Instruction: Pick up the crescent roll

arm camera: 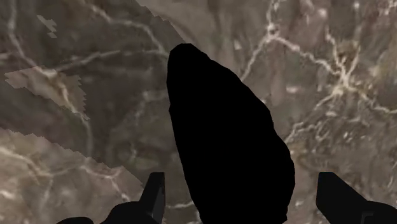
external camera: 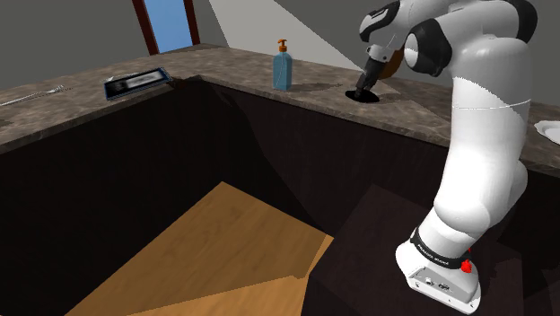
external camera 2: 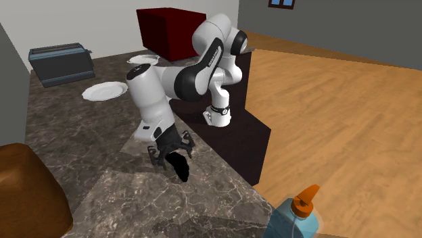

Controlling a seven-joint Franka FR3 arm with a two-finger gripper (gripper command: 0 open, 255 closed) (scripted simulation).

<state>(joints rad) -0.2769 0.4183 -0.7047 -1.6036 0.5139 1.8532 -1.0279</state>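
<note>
Shoulder view, from its left: dark flat tray (external camera: 135, 83) on the marbled countertop (external camera: 81, 112), then a blue pump bottle (external camera: 283, 65), then the gripper (external camera: 363, 85) pointing down at the counter, a white plate (external camera: 549, 130) at the far edge. Crescent roll (external camera: 363, 95), drawn flat black, lies on the counter directly under the gripper, well apart from the bottle. Wrist view: roll (arm camera: 222, 127) is a long tapered shape running away between the 2 fingers (arm camera: 154, 191); gripper (arm camera: 242, 184) stands wide open, a gap on each side of the roll, nothing gripped. Roll sits about midway between the 2 fingers. Second exterior view: gripper (external camera 2: 172, 147) close above the roll (external camera 2: 180, 167). Risks, as judged: 1 finger meets the roll first on closing and shoves or swivels it; the tapered form may squirt out of the grip; too deep a descent would jam the fingertips into the stone
</note>
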